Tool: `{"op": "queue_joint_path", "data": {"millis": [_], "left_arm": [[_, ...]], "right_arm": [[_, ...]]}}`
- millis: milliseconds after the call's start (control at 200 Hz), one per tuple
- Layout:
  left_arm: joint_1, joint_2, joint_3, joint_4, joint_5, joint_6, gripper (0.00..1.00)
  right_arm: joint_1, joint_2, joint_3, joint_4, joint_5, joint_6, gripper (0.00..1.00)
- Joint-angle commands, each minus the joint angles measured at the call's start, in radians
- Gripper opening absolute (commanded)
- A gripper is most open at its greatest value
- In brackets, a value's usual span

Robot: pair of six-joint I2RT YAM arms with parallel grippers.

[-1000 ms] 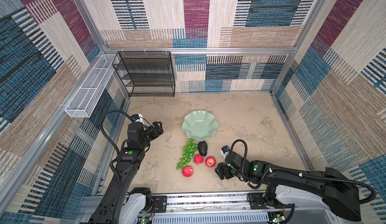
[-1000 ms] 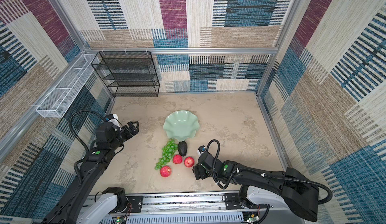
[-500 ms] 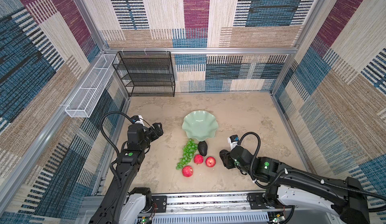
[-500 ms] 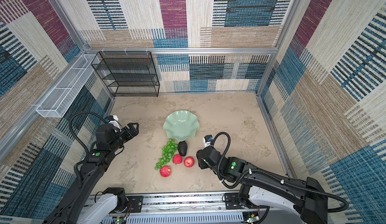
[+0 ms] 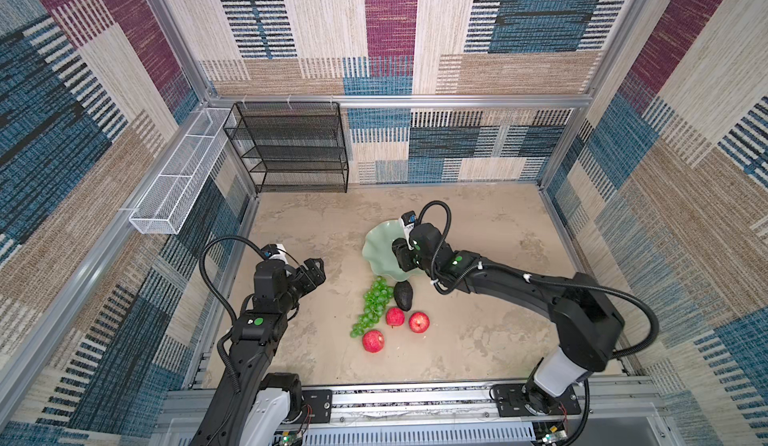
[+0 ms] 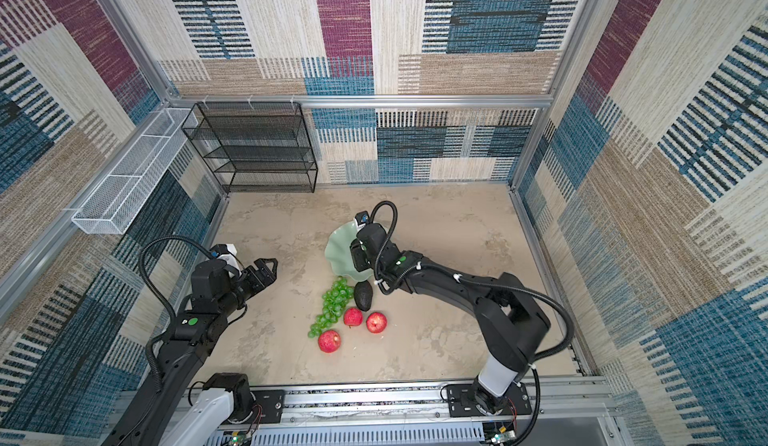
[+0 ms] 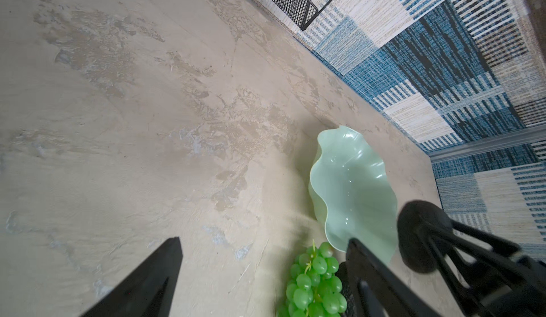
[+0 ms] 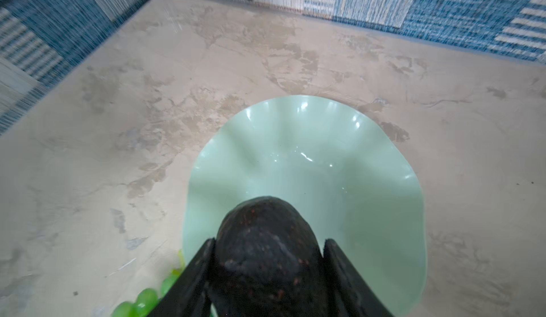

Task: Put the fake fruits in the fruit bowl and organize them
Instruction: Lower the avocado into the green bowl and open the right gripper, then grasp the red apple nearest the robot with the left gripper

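Clenching a dark avocado (image 8: 264, 221), the right pincer (image 8: 269, 243) hung over the near part of the fruit bowl (image 8: 339, 141), which sat about mid-counter. The left pincer (image 5: 318, 271) stood released and empty above the left side of the counter (image 5: 478, 340), well apart from the fruit. A second avocado (image 5: 403, 295) lay just beside the bowl's rim, next to the grape bunch (image 5: 376, 304). Three red apples (image 5: 395, 316) lay nearer the front edge.

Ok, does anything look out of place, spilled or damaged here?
Nothing stands out. The fruit bowl sits flat and empty; the grapes, one avocado and three apples lie intact beside it, and the right end effector holds the second avocado over it.
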Motion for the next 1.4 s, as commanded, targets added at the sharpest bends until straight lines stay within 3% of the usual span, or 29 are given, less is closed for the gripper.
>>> {"op": "queue_joint_path", "data": {"millis": [0,145,361,516,656,842,1167,1393], "left_arm": [[0.0,-0.033,0.001,-0.081,0.034,-0.001,0.9],[-0.001,-0.071,-0.011,-0.141,0.081,-0.014,0.89],[-0.009,-0.138,0.055,-0.288,0.041,0.033,0.87],[-0.042,-0.145,0.067,-0.319,0.066,0.02,0.85],[-0.116,-0.115,0.058,-0.32,0.071,-0.02,0.85],[-0.317,-0.054,0.063,-0.32,0.015,-0.069,0.82],[-0.814,0.106,0.034,-0.317,-0.18,-0.248,0.8],[-0.955,0.289,0.081,-0.314,-0.25,-0.288,0.79]], "right_arm": [[-0.012,0.122,0.092,0.064,-0.081,-0.08,0.49],[-0.041,0.253,0.163,0.068,-0.129,-0.071,0.5],[-0.063,0.351,0.206,0.06,-0.155,-0.061,0.56],[-0.087,0.31,0.192,0.079,-0.18,-0.048,0.72],[-0.119,0.186,0.156,0.094,-0.176,-0.031,0.84],[-0.133,-0.098,-0.017,0.179,-0.126,-0.006,0.99],[-0.139,-0.439,-0.315,0.15,-0.069,0.072,1.0],[-0.141,-0.537,-0.412,0.135,-0.056,0.108,1.0]]}}
